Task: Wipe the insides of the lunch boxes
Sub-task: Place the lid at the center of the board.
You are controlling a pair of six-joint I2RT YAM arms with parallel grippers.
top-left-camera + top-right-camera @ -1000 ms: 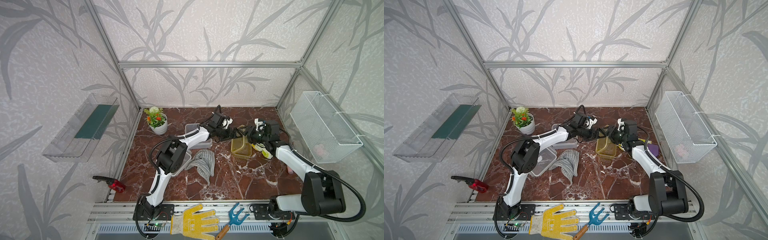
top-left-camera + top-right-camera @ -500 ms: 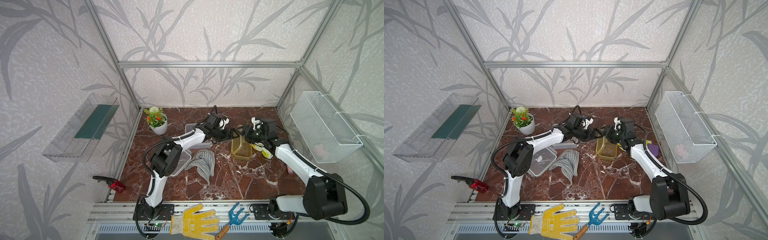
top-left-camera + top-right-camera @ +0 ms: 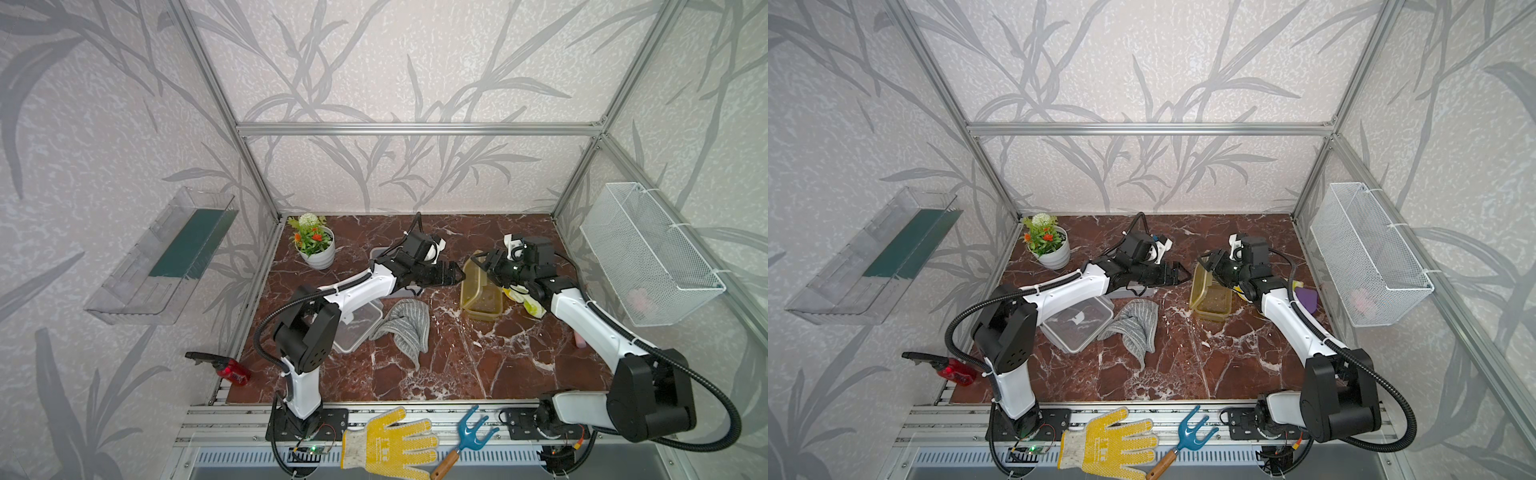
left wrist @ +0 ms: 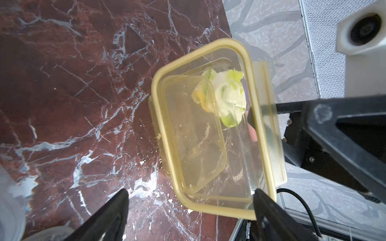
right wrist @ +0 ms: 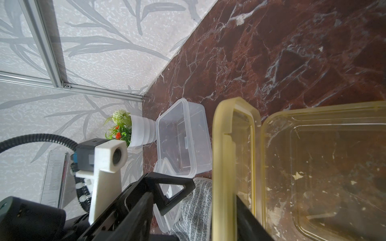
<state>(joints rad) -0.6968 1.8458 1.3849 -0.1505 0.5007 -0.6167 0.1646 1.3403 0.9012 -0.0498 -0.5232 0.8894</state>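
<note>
No txt legible anywhere; dark print on yellow glove [image 3: 386, 446] too blurry to read.

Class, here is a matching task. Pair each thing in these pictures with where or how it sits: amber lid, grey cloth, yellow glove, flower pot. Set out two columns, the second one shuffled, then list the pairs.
Things
A. amber lid
B. grey cloth
C. yellow glove
D. flower pot

Places or states
1. on the front rail, beside the blue hand fork
2. standing in a back corner
3. raised on edge above the amber lunch box
4. lying crumpled on the marble table

Pairs: A-3, B-4, C-1, D-2
</note>
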